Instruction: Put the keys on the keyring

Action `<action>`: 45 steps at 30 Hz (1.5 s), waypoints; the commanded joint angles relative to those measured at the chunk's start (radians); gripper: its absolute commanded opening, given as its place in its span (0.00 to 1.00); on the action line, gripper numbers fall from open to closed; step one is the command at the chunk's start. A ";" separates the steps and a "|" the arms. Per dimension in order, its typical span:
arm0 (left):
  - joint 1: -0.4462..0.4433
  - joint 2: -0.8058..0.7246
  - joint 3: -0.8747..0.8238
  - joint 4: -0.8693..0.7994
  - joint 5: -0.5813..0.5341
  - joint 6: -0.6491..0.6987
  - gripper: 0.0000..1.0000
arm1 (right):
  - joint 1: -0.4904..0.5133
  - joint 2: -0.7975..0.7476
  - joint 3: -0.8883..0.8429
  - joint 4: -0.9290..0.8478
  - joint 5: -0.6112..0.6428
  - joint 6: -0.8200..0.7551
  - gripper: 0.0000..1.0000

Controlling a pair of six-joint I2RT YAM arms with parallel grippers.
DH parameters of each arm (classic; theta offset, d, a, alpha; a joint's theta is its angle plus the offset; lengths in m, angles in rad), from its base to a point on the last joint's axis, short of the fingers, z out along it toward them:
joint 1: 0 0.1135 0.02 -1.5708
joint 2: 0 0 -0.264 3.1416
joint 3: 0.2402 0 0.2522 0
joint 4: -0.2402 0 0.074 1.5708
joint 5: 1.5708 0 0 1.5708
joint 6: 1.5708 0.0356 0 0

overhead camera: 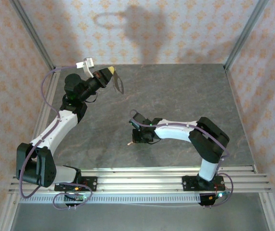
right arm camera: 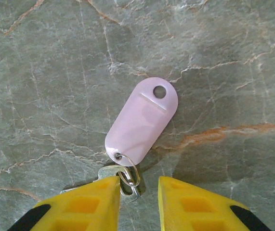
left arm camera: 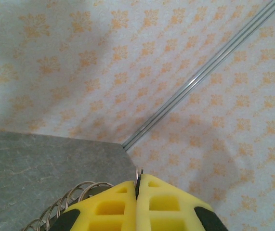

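Observation:
My left gripper (overhead camera: 109, 73) is raised at the back left, shut on the keyring (overhead camera: 119, 83), a thin brown oval hanging from its yellow tips. In the left wrist view the keyring's metal edge (left arm camera: 139, 174) pokes out between the closed fingers (left arm camera: 113, 204), with wire loops to the left. The key (right arm camera: 109, 174) lies on the table with a small split ring (right arm camera: 129, 172) and a pale lilac tag (right arm camera: 142, 120). My right gripper (right arm camera: 138, 192) stands open low over it, the left finger covering part of the key. From above the key (overhead camera: 129, 143) is a tiny speck beside the right gripper (overhead camera: 135, 134).
Grey marbled tabletop (overhead camera: 176, 96) runs between patterned walls (overhead camera: 142, 29). A metal corner post (left arm camera: 200, 77) rises behind the left gripper. An aluminium rail (overhead camera: 151, 180) crosses the near edge by the arm bases.

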 commanded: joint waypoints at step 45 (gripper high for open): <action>-0.003 -0.013 0.055 0.007 0.031 0.029 0.00 | -0.005 -0.095 0.002 -0.025 0.068 -0.041 0.00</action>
